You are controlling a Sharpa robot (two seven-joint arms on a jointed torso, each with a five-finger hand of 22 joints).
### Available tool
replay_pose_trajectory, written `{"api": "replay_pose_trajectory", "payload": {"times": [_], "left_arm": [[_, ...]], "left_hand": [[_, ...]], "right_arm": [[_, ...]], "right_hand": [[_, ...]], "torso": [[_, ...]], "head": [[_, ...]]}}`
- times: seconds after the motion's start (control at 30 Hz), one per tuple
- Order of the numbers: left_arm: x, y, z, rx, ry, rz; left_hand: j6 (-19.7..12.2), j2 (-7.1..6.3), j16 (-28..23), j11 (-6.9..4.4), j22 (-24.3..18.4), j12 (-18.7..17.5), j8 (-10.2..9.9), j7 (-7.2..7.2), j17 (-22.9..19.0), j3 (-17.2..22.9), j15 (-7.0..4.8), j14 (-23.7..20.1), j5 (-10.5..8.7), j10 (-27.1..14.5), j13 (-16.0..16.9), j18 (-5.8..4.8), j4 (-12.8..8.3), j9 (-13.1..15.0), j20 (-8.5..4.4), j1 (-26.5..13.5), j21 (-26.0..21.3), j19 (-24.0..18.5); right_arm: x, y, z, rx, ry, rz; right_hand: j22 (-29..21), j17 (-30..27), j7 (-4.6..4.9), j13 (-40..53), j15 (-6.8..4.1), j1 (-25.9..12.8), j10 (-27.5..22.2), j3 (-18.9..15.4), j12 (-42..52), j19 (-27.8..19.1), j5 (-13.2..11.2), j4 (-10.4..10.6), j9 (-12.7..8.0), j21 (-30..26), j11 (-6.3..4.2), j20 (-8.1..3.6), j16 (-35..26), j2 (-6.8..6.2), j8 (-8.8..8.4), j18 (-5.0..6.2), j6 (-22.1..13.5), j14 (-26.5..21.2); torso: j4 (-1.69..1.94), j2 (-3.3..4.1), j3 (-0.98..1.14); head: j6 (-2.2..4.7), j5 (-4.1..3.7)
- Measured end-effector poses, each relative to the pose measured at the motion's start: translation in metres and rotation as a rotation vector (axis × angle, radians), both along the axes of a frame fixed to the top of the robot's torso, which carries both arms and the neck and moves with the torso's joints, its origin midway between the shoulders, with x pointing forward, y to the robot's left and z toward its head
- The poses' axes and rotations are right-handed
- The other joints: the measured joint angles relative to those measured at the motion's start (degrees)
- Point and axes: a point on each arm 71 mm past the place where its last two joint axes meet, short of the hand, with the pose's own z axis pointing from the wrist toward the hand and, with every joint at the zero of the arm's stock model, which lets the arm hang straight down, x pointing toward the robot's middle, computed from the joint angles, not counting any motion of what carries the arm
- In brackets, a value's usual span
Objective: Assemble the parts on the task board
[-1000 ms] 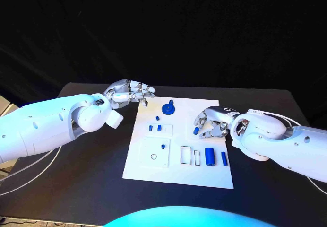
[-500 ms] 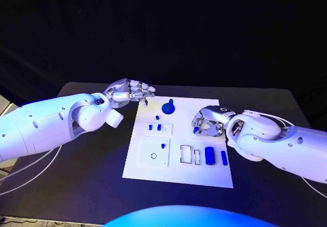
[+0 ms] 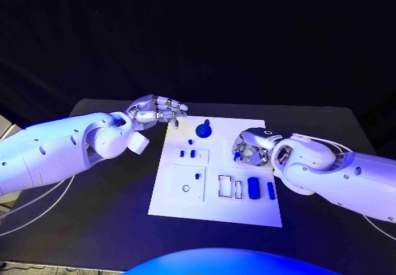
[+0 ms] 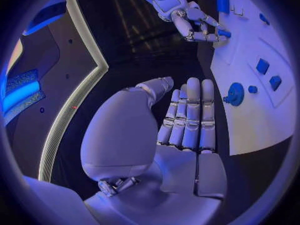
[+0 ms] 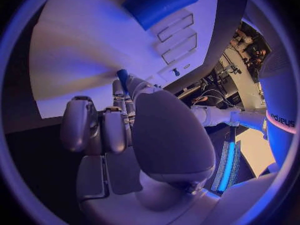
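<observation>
A small blue peg (image 3: 237, 154) is pinched in the curled fingers of the right hand (image 3: 252, 148), which is held low over the right side of the white board (image 3: 216, 212), near its far half; in the right wrist view the peg (image 5: 122, 76) is seen standing up between the fingertips above the board's surface. The left hand (image 3: 157, 112) is held off the board, just beyond its far left corner, with nothing in it; its fingers (image 4: 189, 116) are seen stretched out side by side, the thumb apart from them. On the board a round blue knob (image 3: 203, 131) is seen at the far end, two small blue blocks (image 3: 187, 153) near the middle, and a thick blue cylinder (image 3: 253, 188) beside a thinner blue bar (image 3: 270, 191) at the near right.
</observation>
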Motion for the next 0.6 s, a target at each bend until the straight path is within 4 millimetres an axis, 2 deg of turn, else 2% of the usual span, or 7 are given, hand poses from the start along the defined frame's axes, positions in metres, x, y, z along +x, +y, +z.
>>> {"api": "replay_pose_trajectory", "payload": {"times": [0.1, 0.2, 0.33, 0.43, 0.6], "left_arm": [[0.000, 0.000, 0.000, 0.000, 0.000, 0.000], [0.000, 0.000, 0.000, 0.000, 0.000, 0.000], [0.000, 0.000, 0.000, 0.001, 0.001, 0.000], [0.000, 0.000, 0.000, 0.001, 0.001, 0.000], [0.000, 0.001, 0.000, 0.001, 0.001, 0.001]], "left_hand": [[0.0, 0.00, 0.0, 0.00, 0.0, 0.0, 0.0, 0.00, 0.0, 0.0, 0.00, 0.0, 0.00, 0.0, 0.0, 0.00, 0.0, 0.0, 0.00, 0.0, 0.0, 0.0], [0.0, 0.00, 0.0, 0.00, 0.0, 0.0, 0.0, 0.00, 0.0, 0.0, 0.00, 0.0, 0.00, 0.0, 0.0, 0.00, 0.0, 0.0, 0.00, 0.0, 0.0, 0.0], [0.0, 0.00, 0.0, 0.00, 0.0, 0.0, 0.0, 0.00, 0.0, 0.0, 0.00, 0.0, 0.00, 0.0, 0.0, 0.00, 0.0, 0.0, 0.00, 0.0, 0.0, 0.0], [0.0, 0.00, 0.0, 0.00, 0.0, 0.0, 0.0, 0.00, 0.0, 0.0, 0.00, 0.0, 0.00, 0.0, 0.0, 0.00, 0.0, 0.0, 0.00, 0.0, 0.0, 0.0], [0.0, 0.00, 0.0, 0.00, 0.0, 0.0, 0.0, 0.00, 0.0, 0.0, 0.00, 0.0, 0.00, 0.0, 0.0, 0.00, 0.0, 0.0, 0.00, 0.0, 0.0, 0.0]], "right_arm": [[-0.001, 0.001, 0.000, -0.002, -0.007, -0.002], [-0.002, 0.001, -0.001, -0.001, -0.015, -0.007], [-0.005, -0.001, 0.000, 0.014, -0.031, -0.015], [-0.009, -0.004, 0.004, 0.040, -0.050, -0.022], [-0.016, -0.004, 0.019, 0.114, -0.091, -0.025]], "right_hand": [[0.0, 0.0, -0.05, 0.0, -0.20, 0.0, 0.5, 2.4, 0.0, -0.1, -0.2, -0.2, 0.2, 0.4, 0.50, -0.16, 0.0, -0.04, 0.84, 0.00, 0.3, 0.2], [0.0, 0.0, -0.08, 0.0, -0.41, -1.8, 0.8, 6.0, 0.0, 0.0, 0.6, -1.3, 0.2, 0.8, 0.81, -0.43, 0.0, -1.75, 1.58, -0.01, 0.3, 0.0], [0.0, 0.1, -0.21, 0.0, -0.41, -3.5, 1.1, 11.3, -0.6, 0.0, 0.6, -5.2, 0.2, 1.8, 1.12, -0.43, 0.0, -2.70, 3.16, -0.01, 0.3, 0.0], [0.0, 0.2, -0.33, 0.0, -0.41, -5.0, 1.1, 12.8, -0.8, 0.0, 0.6, -6.7, 0.2, 1.8, 1.13, -0.43, 0.2, -2.85, 3.80, -0.01, 0.2, 0.0], [0.0, 0.2, -0.42, 0.0, -0.40, -5.8, 1.1, 13.4, -0.9, 0.0, 0.6, -7.1, 0.2, 1.8, 1.14, -0.43, 0.2, -2.63, 4.21, -0.01, -0.1, 0.0]], "torso": [[0.01, -0.02, 0.00], [0.01, -0.04, -0.03], [-0.03, -0.07, -0.04], [-0.03, -0.08, -0.04], [-0.04, -0.12, -0.04]], "head": [[-0.02, -0.04], [-0.04, -0.05], [0.08, -0.05], [0.15, -0.03], [0.21, 0.03]]}}
